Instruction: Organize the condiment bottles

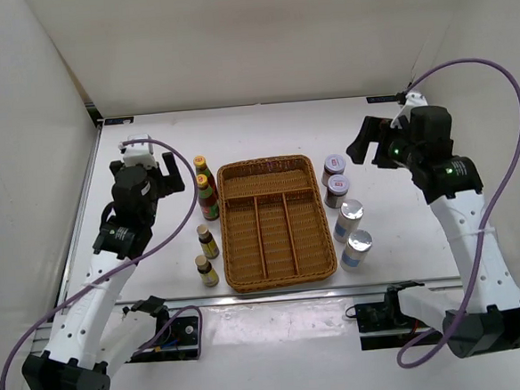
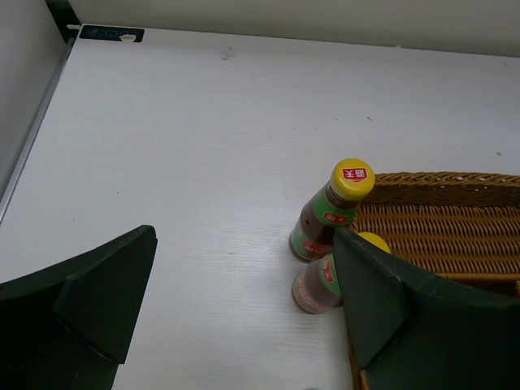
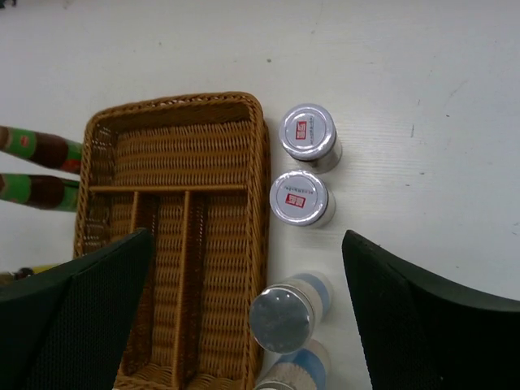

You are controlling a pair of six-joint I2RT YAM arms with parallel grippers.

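Note:
Two red yellow-capped sauce bottles and two tiny dark brown bottles stand left of the wicker tray. Two white-lidded jars and two silver-topped shakers stand to its right. My left gripper is open and empty, raised just left of the sauce bottles. My right gripper is open and empty, high above the jars and shakers.
The tray's compartments hold nothing. White walls close the table at the back and both sides. A metal rail runs along the near edge by the arm bases.

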